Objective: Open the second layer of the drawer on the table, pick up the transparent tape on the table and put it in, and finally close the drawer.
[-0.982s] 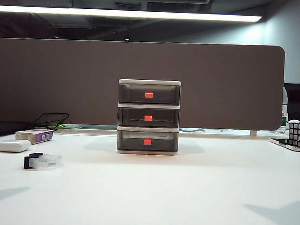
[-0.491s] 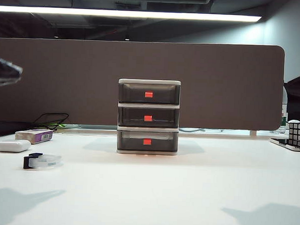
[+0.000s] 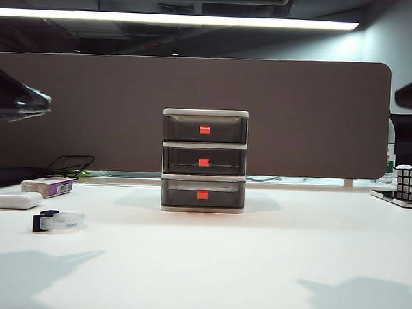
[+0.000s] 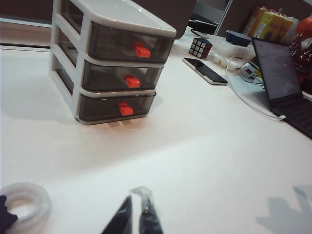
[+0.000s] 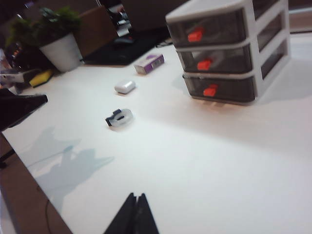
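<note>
A: Where does the left gripper stand?

B: It hangs above the table with its fingers pressed together and nothing between them. The transparent tape lies on the tabletop well below the fingertips and off to one side, not touching them. In the exterior view that arm shows only as a dark tip at the left edge, high over the tape.

A: And the drawer unit?

B: Well ahead of the left gripper. The second layer of the drawer is fully shut, its orange tab flush with those of the top drawer and the bottom drawer.

A: The right gripper?

B: Also pressed together and empty, held over bare tabletop. The tape lies well apart from it, farther out; beyond the tape are a white oblong case and a white-and-purple box. The second layer sits ahead of it, off to the other side.
</note>
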### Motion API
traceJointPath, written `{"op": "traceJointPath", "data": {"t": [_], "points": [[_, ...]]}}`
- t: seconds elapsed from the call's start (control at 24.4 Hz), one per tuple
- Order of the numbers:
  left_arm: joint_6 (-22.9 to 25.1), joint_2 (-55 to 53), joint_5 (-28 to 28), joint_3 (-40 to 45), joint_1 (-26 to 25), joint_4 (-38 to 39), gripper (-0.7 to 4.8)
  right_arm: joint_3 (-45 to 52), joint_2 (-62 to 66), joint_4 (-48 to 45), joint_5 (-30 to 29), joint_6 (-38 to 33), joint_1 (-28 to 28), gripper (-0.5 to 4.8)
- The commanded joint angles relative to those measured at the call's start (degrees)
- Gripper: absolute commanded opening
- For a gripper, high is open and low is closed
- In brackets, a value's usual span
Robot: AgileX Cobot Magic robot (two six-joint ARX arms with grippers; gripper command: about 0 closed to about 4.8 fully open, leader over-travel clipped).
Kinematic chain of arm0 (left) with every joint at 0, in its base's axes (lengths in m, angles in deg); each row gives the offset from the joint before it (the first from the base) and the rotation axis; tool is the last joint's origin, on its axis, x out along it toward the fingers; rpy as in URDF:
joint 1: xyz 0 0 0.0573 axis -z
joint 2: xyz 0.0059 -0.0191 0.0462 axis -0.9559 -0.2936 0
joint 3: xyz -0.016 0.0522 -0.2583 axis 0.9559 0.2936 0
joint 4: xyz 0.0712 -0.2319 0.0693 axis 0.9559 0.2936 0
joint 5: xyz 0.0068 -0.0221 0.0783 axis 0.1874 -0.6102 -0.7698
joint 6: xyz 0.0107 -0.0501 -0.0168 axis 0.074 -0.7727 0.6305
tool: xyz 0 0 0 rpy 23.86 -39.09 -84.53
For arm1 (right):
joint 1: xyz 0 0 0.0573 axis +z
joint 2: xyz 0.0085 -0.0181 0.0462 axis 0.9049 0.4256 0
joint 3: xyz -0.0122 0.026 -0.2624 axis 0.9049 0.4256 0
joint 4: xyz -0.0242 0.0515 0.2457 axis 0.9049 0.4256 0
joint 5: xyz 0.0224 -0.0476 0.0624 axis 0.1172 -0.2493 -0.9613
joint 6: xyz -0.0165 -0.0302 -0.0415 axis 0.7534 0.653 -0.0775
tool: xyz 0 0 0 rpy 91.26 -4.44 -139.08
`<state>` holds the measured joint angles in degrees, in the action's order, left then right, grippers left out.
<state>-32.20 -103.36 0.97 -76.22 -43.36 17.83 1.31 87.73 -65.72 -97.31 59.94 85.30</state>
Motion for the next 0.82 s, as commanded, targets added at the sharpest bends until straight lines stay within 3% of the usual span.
{"op": "traceJointPath", "data": {"t": [0.04,0.25,0.29,0.33,0.45,0.7,0.82], "points": [[0.7,-4.9,-0.3,-0.3,0.0,-8.0,0.27,-1.5,3.2,-0.6,0.2,1.7,0.0,-0.03],[0.9,-12.8,-0.3,-1.2,0.0,-13.2,0.42,-4.1,11.0,-4.8,0.2,4.1,0.0,-0.03],[1.6,-15.7,-0.2,-2.2,0.0,-14.1,1.01,-5.3,14.9,-7.3,0.2,4.2,0.0,-0.03],[2.3,-17.0,0.0,-2.7,0.0,-14.4,1.17,-5.9,16.8,-8.5,0.2,4.2,0.0,-0.03],[3.5,-22.3,0.4,-4.9,0.0,-16.0,1.23,-8.7,25.3,-13.1,0.2,4.2,0.0,-0.03],[3.3,-28.4,5.4,-5.4,0.0,-27.3,1.25,-16.9,41.5,-16.0,-3.5,6.6,0.1,-0.03],[3.7,-28.5,3.9,-5.4,0.0,-30.9,1.24,-20.9,48.3,-16.7,-5.9,7.4,0.1,-0.03]]}}
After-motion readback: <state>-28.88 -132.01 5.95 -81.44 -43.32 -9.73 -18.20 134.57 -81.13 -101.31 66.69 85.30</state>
